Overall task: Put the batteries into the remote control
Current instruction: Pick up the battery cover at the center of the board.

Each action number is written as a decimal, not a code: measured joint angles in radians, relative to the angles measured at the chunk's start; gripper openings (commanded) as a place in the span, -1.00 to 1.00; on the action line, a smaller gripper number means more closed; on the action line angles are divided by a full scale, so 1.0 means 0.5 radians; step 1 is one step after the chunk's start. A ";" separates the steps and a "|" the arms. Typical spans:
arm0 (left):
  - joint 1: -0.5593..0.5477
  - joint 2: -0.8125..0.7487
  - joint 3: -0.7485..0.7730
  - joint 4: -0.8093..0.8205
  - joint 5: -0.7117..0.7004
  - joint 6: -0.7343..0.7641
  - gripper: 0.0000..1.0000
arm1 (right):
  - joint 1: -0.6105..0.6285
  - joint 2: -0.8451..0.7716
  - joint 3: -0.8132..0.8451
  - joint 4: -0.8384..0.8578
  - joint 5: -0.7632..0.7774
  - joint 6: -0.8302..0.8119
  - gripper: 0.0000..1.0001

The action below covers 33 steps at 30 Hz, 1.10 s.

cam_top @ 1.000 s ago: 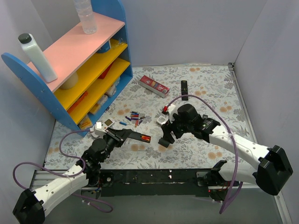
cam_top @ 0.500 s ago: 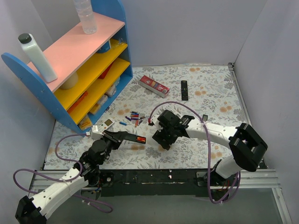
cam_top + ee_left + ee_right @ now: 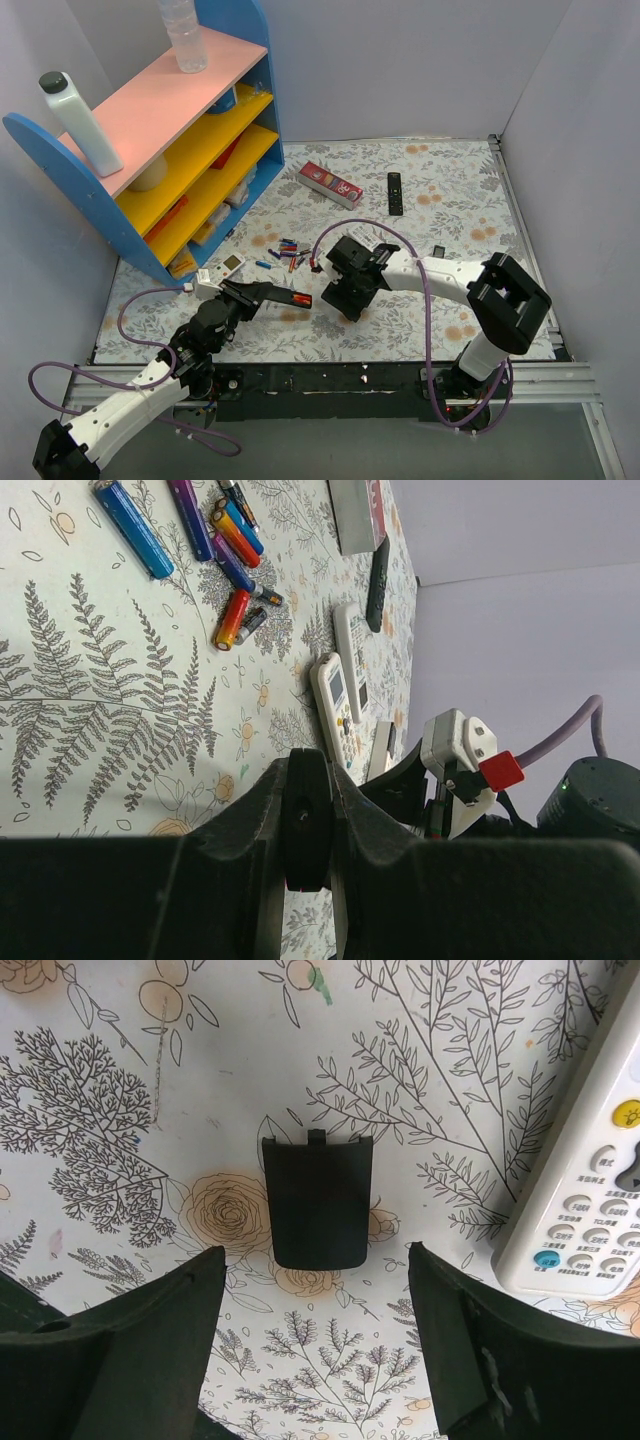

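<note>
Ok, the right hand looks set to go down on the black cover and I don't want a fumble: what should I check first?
1. Right hand open: ok.
2. Cover lying flat, centred between its fingers: ok.
3. White remote clear of the nearer finger: cannot tell, it lies close.
4. Left hand shut on the black remote: ok.
5. Left hand apart from the right: ok.
6. Slim remote with its bay open: cannot tell, mostly hidden.
</note>
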 measured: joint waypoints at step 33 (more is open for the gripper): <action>0.000 0.048 0.000 0.070 0.023 0.021 -1.00 | 0.051 0.145 0.069 -0.040 0.037 0.002 0.08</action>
